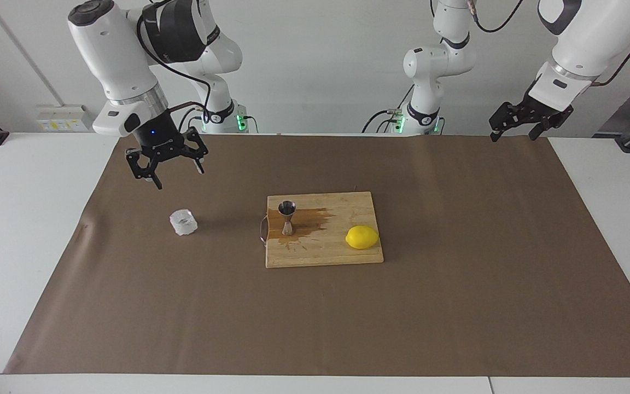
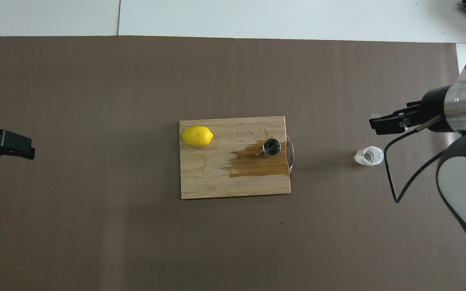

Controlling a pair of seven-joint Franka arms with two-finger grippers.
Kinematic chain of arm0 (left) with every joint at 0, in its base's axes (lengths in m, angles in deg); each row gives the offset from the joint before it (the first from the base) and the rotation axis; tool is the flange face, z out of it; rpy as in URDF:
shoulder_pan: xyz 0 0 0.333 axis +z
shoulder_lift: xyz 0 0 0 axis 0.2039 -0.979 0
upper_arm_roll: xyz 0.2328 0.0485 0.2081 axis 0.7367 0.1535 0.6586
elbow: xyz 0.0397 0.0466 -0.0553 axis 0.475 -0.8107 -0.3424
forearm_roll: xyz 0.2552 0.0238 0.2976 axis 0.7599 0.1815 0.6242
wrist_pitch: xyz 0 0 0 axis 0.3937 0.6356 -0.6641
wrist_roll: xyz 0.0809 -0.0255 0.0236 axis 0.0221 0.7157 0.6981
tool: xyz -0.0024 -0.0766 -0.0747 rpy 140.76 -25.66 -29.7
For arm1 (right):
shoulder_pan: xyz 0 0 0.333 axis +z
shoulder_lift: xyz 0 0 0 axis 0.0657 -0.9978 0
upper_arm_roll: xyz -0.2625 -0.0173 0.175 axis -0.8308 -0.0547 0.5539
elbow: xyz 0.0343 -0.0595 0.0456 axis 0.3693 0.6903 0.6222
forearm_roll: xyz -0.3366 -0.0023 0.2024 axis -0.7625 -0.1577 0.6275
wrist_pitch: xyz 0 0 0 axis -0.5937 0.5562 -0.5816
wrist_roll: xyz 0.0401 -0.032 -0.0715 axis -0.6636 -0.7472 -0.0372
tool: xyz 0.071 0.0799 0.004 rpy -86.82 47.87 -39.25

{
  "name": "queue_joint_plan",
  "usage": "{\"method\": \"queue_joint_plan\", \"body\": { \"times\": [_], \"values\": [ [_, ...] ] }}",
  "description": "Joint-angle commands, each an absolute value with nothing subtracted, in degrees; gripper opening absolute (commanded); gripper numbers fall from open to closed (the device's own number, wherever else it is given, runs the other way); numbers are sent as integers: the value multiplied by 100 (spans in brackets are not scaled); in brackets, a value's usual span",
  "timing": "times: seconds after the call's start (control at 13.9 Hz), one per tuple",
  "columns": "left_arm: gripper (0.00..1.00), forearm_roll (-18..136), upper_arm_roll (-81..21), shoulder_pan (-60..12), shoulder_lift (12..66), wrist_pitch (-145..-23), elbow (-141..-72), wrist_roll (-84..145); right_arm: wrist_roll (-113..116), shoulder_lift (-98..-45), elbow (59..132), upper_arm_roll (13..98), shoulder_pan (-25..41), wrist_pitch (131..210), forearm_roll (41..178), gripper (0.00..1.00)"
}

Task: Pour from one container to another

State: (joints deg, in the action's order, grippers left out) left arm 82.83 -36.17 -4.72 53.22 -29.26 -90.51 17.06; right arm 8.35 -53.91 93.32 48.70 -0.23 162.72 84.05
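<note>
The right gripper [image 1: 178, 176] hangs in the air with its jaws apart and nothing between them. It is over the brown mat [image 1: 457, 306], toward the right arm's end of the bench [image 1: 19, 219], and it is apart from the cup [image 1: 184, 222], which stands upright on the mat below it. In the overhead view the right gripper [image 2: 388, 123] shows just beside the cup [image 2: 369, 156].

The left gripper [image 1: 517, 134] waits in the air at the left arm's end of the bench, near the mat's edge, with its jaws apart and empty. In the overhead view only its tip [image 2: 4, 144] is seen.

A wooden board [image 1: 342, 254] lies in the middle of the mat, well apart from the cup. The jigger [image 1: 286, 218] stands upright on the board, at the end toward the right arm. Around its foot there is a dark wet stain [image 1: 309, 221] on the wood. A lemon [image 1: 362, 237] lies on the board at the end toward the left arm. A metal handle [image 1: 262, 229] sits on the board's edge that faces the cup.
</note>
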Motion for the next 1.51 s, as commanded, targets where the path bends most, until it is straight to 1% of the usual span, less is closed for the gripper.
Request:
{"method": "queue_joint_plan", "body": {
  "times": [0.0, 0.29, 0.5, 0.65, 0.72, 0.86, 1.01, 1.3, 1.44],
  "values": [
    [100, 8368, -3621, -465, 5505, -2947, -9241, 1702, -477, -5478, 8749, 4888, -78, 15640, 7874, 100],
    [100, 8368, -3621, -465, 5505, -2947, -9241, 1702, -1431, -5741, 7948, 4879, -87, 14708, 7714, 100],
    [100, 8377, -3621, -465, 5496, -2947, -9241, 1702, -1880, -5865, 7605, 4879, -78, 14048, 7582, 100],
    [100, 8368, -3621, -465, 5505, -2947, -9241, 1702, -2011, -5857, 7638, 4888, -52, 14020, 7424, 100],
    [100, 8368, -3621, -456, 5496, -2947, -9241, 1702, -2056, -5795, 7752, 4897, -60, 13976, 7432, 100],
    [100, 8368, -3621, -465, 5496, -2947, -9241, 1710, -2039, -5637, 8077, 4897, -60, 14160, 7423, 100],
    [100, 8368, -3621, -456, 5505, -2947, -9241, 1702, -2039, -5540, 8254, 4897, -69, 14213, 7432, 100],
    [100, 8368, -3621, -465, 5505, -2947, -9241, 1702, -2039, -5566, 8219, 4897, -113, 14275, 7538, 100],
    [100, 8368, -3621, -465, 5505, -2947, -9241, 1702, -2003, -5575, 8228, 4897, -60, 14502, 7529, 100]
  ]
}}
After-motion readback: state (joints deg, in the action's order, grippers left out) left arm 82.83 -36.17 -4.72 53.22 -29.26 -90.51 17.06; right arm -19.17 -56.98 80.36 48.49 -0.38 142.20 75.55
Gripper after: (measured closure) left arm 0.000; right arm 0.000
